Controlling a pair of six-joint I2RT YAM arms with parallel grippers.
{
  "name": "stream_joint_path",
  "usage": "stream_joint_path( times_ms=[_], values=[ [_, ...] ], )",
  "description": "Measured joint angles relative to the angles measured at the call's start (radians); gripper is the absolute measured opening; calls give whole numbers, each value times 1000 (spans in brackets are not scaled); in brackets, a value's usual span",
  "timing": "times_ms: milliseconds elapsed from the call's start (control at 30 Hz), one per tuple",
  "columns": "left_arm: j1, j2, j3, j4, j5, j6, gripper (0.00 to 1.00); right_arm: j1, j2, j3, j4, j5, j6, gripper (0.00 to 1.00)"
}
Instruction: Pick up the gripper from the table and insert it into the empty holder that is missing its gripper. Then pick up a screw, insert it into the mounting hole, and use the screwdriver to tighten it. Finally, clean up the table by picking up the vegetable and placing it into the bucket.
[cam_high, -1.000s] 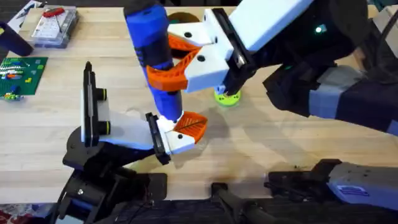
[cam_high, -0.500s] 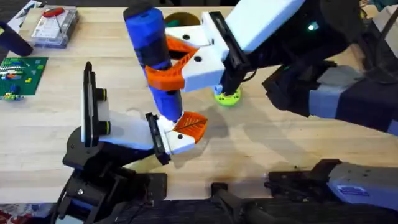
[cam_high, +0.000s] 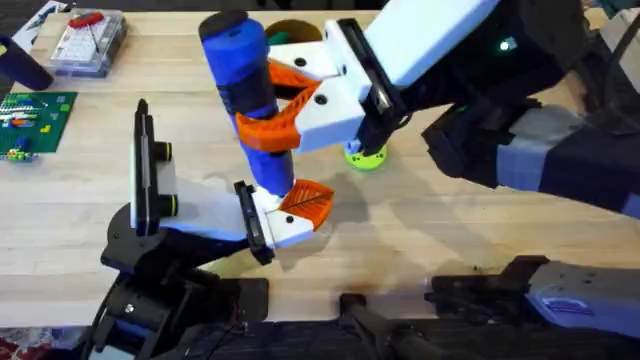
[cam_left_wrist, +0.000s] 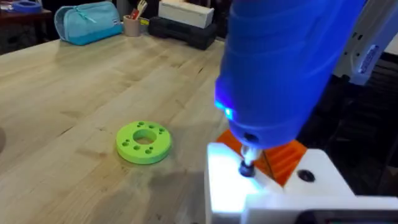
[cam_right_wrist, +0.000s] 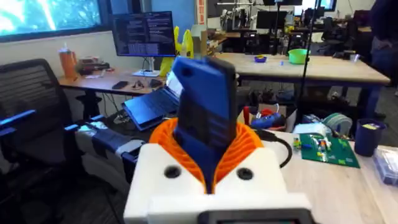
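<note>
The blue screwdriver (cam_high: 240, 60) stands nearly upright, and my right gripper (cam_high: 262, 105) is shut on its middle with white fingers and orange pads. In the right wrist view the screwdriver (cam_right_wrist: 205, 118) sits between the orange pads (cam_right_wrist: 249, 146). Its bit (cam_left_wrist: 247, 163) presses on a dark screw head in the white gripper piece with an orange ribbed pad (cam_left_wrist: 283, 158). That piece (cam_high: 298, 205) sits at the end of my left arm. A blue light glows on the screwdriver (cam_left_wrist: 280, 62). The bucket (cam_high: 298, 28) peeks out behind the right gripper. The vegetable is hidden.
A bright green disc with holes (cam_high: 365, 157) (cam_left_wrist: 144, 142) lies on the table just right of the screwdriver. A clear parts box (cam_high: 88, 40) with a red-handled tool is at the back left. A green circuit board (cam_high: 30, 120) lies at the left edge.
The right gripper and the screwdriver have shifted very slightly; the bit stays on the white piece. The left arm has not moved.
</note>
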Motion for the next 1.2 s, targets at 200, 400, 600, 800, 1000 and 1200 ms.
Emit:
stream_joint_path(
  times_ms=[200, 400, 600, 800, 1000, 1200],
  values=[
    [0, 0, 0, 0, 0, 0, 11, 2, 0, -19, 45, -1, -8, 24],
    [0, 0, 0, -1, 0, 0, 11, 8, 0, -40, 88, 2, -10, 24],
    [0, 0, 0, -1, 0, 0, 11, 8, 0, -41, 98, 2, -6, 24],
    [0, 0, 0, 0, 1, 0, 11, 4, 0, -49, 131, 0, 34, 24],
    [0, 0, 0, -1, 4, 0, 11, -24, 0, -49, 114, 4, 95, 24],
    [0, 0, 0, -2, 8, 0, 11, -26, 0, -49, 83, 32, 116, 24]
  ],
)
